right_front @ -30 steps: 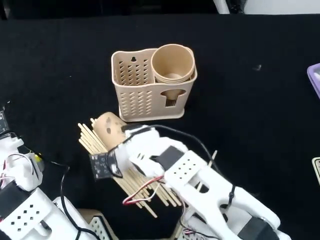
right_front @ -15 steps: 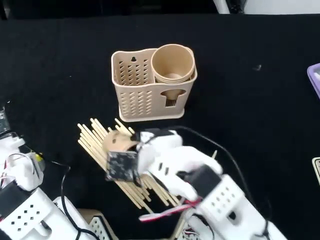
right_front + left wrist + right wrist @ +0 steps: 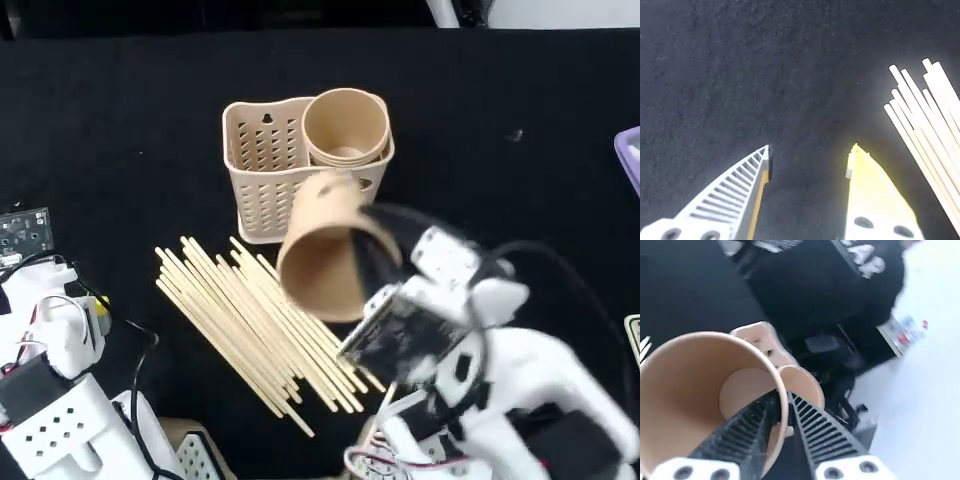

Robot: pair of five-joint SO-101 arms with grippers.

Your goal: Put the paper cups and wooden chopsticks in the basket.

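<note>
the paper cup (image 3: pixel 325 255) was held clear of the bench (image 3: pixel 520 90), tipped over with its mouth toward the high camera, just in front of the basket (image 3: pixel 268 200). the right gripper (image 3: pixel 782 395) had its fingers (image 3: pixel 815 432) pinched on the cup's rim, one inside the wall and one outside. the cup looked light and thin-walled, so a hard squeeze would likely crush it. a rim pinch suited it, the rolled lip being its stiffest part.

the basket had two compartments. the right-hand one in the high view held a stack of paper cups (image 3: pixel 345 125). the perforated one beside it looked empty, though its bottom was hard to see.

the wooden chopsticks (image 3: pixel 250 315) lay fanned on the bench near the basket. stiff, slim and smooth, they would probably roll, and seemed best taken as a bundle near the middle. the left gripper (image 3: pixel 810 155) hung over bare bench beside the chopstick ends, fingers spread wide, holding nothing.
</note>
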